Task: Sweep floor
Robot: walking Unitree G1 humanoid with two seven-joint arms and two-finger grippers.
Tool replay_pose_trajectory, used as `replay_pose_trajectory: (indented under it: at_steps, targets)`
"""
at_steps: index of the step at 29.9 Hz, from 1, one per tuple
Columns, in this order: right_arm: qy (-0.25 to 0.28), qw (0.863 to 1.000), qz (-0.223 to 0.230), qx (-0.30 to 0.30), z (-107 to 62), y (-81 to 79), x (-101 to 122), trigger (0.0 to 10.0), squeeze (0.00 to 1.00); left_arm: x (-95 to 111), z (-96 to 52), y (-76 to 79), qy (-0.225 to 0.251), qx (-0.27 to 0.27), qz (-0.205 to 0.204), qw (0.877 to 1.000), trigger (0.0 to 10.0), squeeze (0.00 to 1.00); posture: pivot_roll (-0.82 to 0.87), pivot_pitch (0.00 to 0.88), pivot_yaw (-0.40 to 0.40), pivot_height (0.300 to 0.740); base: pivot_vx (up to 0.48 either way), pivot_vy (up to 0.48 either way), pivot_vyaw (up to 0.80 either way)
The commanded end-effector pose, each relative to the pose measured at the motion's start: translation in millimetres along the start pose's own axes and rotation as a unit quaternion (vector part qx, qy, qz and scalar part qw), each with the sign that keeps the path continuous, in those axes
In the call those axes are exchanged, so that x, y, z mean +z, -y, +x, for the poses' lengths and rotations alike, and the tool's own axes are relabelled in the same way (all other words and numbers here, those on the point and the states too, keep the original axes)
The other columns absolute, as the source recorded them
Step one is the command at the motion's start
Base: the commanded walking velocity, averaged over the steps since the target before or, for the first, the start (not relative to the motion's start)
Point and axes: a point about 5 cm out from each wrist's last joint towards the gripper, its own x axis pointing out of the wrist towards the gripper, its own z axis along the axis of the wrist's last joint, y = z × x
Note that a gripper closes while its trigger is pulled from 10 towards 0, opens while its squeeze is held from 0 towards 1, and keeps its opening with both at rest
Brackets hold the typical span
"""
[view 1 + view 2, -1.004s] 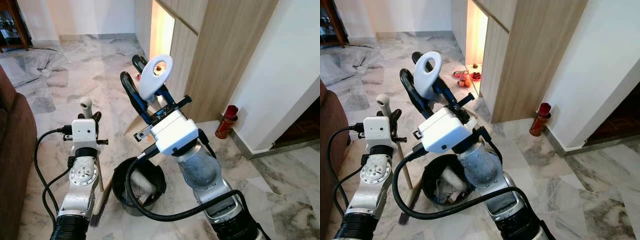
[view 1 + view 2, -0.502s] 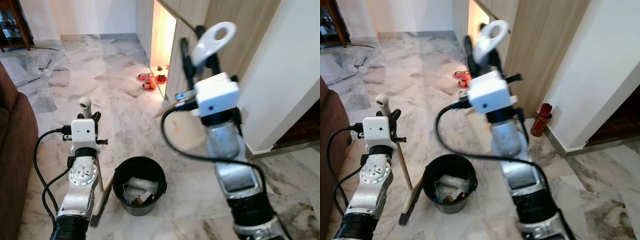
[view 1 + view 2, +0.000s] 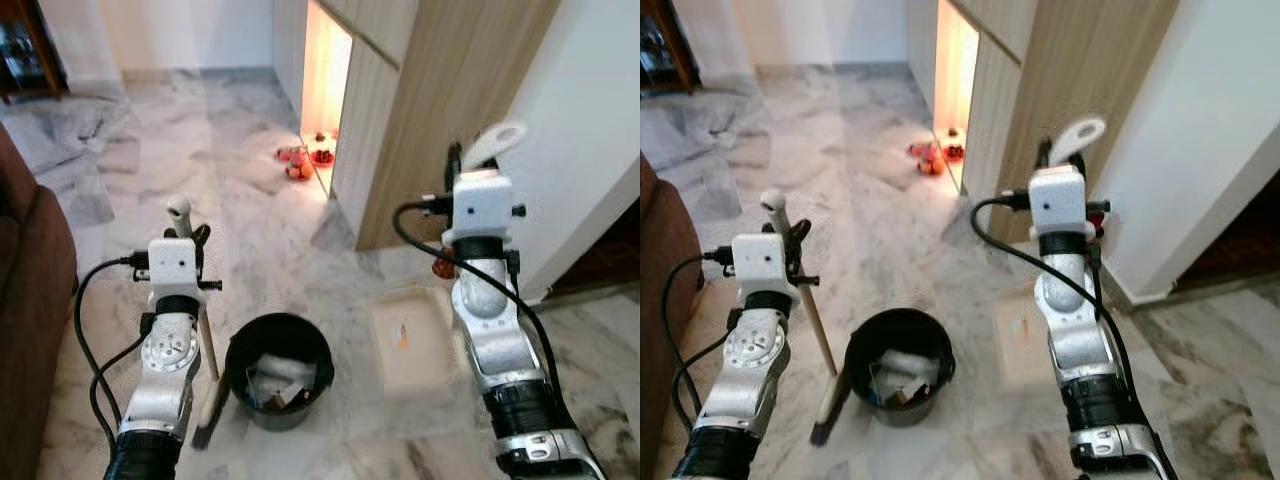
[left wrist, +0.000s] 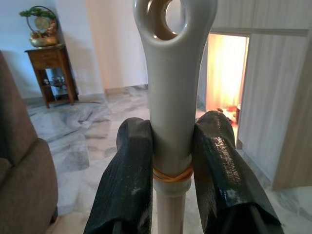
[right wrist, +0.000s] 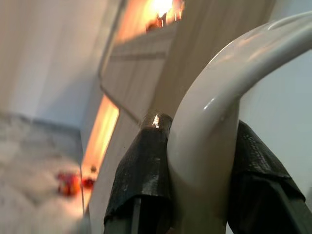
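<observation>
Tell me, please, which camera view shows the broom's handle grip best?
The left wrist view: the broom handle stands close and sharp, clamped between the left pincer fingers. The eye views show it small, rising above the left arm beside the black bin. The right wrist view faces elsewhere.

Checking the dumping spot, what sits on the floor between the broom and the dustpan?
The black bin with rubbish inside, between broom and dustpan, per both eye views.

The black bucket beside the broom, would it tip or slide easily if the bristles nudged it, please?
The black bucket probably slides rather than tips: it looks squat and wide-mouthed on smooth marble floor. It likely weighs little, holding just crumpled litter. The broom stands right beside it.
</observation>
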Motion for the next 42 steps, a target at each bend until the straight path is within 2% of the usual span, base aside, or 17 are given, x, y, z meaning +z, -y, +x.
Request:
replay_pose_trajectory:
  at_steps: [1, 6, 8, 13, 19, 32, 42]
  targets:
    - [0.014, 1.0, -0.002, -0.025, 3.7, 11.9, 2, 10.0, 0.0, 12, 1.4, 1.1, 0.027, -0.008, -0.002, 1.0, 10.0, 0.0, 0.05, 0.032, -0.085, 0.74, 0.0, 0.0, 0.0]
    - [-0.041, 0.997, 0.023, -0.061, -1.2, 18.0, -21, 10.0, 0.0, 12, -0.7, 1.7, 0.025, -0.018, -0.003, 1.0, 10.0, 0.0, 0.05, 0.028, -0.083, 0.74, 0.0, 0.0, 0.0]
    - [-0.041, 0.997, 0.023, -0.061, -1.2, 18.0, -21, 10.0, 0.0, 12, -0.7, 1.7, 0.025, -0.018, -0.003, 1.0, 10.0, 0.0, 0.05, 0.028, -0.083, 0.74, 0.0, 0.0, 0.0]
    - [-0.09, 0.988, 0.068, -0.102, -7.7, 25.2, -43, 10.0, 0.0, 10, -4.4, 0.7, 0.024, -0.021, -0.004, 0.999, 10.0, 0.0, 0.06, 0.027, -0.088, 0.74, 0.0, 0.0, 0.0]
    - [-0.096, 0.986, 0.077, -0.113, -9.2, 26.5, -46, 10.0, 0.0, 10, -5.7, 0.6, 0.024, -0.024, -0.006, 0.999, 10.0, 0.0, 0.05, 0.025, -0.088, 0.74, 0.0, 0.0, 0.0]
    - [-0.089, 0.986, 0.095, -0.1, -14.5, 15.5, -47, 10.0, 0.0, 5, -7.1, 0.2, 0.011, -0.025, -0.031, 0.999, 10.0, 0.0, 0.05, 0.003, -0.076, 0.74, 0.0, 0.0, 0.0]
    - [-0.09, 0.984, 0.136, -0.073, -17.2, 5.2, -50, 10.0, 0.0, 0, -10.1, -2.8, 0.003, -0.018, -0.035, 0.999, 10.0, 0.0, 0.06, 0.0, -0.075, 0.74, 0.0, 0.0, 0.0]
